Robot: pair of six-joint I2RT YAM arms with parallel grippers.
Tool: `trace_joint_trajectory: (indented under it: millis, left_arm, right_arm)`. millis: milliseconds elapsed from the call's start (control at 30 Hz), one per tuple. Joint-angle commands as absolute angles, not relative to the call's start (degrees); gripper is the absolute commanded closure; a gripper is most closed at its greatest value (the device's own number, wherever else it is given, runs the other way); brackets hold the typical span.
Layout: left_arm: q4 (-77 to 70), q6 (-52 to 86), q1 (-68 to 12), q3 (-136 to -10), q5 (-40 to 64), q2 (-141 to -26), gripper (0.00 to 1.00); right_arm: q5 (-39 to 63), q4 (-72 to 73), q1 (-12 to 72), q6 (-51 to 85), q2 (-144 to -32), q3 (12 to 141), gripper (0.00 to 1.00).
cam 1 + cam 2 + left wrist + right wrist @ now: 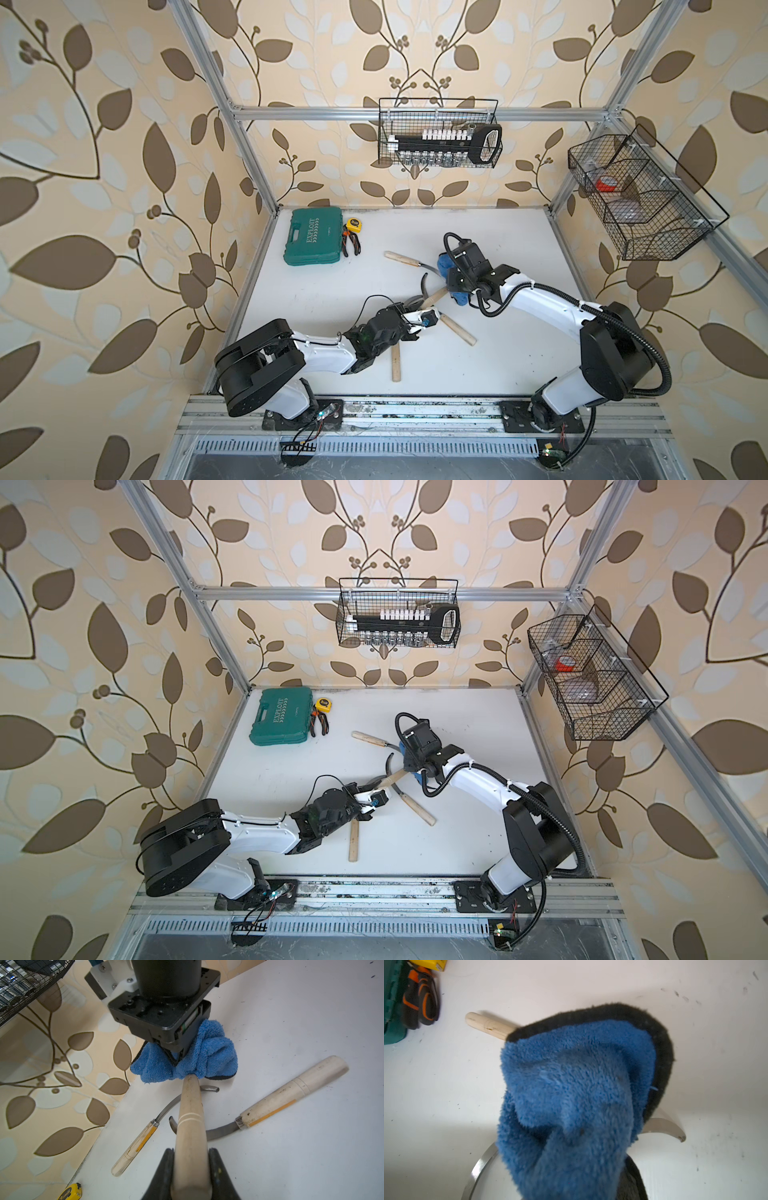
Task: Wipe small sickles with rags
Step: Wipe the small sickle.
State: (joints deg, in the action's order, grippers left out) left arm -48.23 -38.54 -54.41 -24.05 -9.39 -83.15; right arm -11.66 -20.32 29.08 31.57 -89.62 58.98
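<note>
Nearest the robot's base, a first small sickle with a pale wooden handle lies on the white table. Its handle points toward the base and its blade is hidden under the left arm. Just beyond it, the left tool is clamped on the pale wooden handle of a second sickle, with its black fingers pressed to either side. That handle runs away from the tool, and its butt end meets a bunched blue microfibre cloth with a dark trim edge.

Beside the held handle, a third sickle lies flat on the table. In the left wrist view its curved dark-grey blade passes beneath the held handle. The right tool points downward with its fingers pinched together on the cloth, which hangs around them in folds low over the table. Whether the cloth touches the table cannot be told.

Beyond the cloth lies a fourth sickle, its thin blade curving up close to the cloth.

In the table's far left corner sits a green plastic tool case. Orange-handled black pliers and a yellow tape measure lie just beside it.

A black wire basket hangs on the rear frame bar, and a second wire basket hangs on the right side.
</note>
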Motion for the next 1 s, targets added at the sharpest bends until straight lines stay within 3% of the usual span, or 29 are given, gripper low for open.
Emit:
trace_joint_trajectory:
  millis: [0, 200, 333, 767, 967]
  left_arm:
    - [-51.0, -37.6, -54.7, -24.8, -8.9, -81.0, 1.00]
    - [-50.8, -37.5, -54.8, -24.9, -8.5, -80.6, 1.00]
    - [-50.7, -37.5, -54.7, -24.8, -8.7, -80.4, 1.00]
    - [-50.3, -37.3, -54.7, -25.0, -8.7, -80.1, 1.00]
    - [-46.1, -34.4, -54.4, -27.7, -11.7, -80.8, 1.00]
  right_arm:
    - [-10.4, -19.5, 23.5, 31.9, -89.2, 55.4, 1.00]
    - [-9.3, -18.8, 13.5, 31.2, -92.5, 52.7, 1.00]
    - [-8.0, -18.3, 12.9, 30.9, -92.7, 52.8, 1.00]
    - [-11.0, -21.4, 31.4, 32.5, -88.9, 61.4, 1.00]
    - [-13.4, -22.1, 32.4, 33.2, -84.8, 58.9, 1.00]
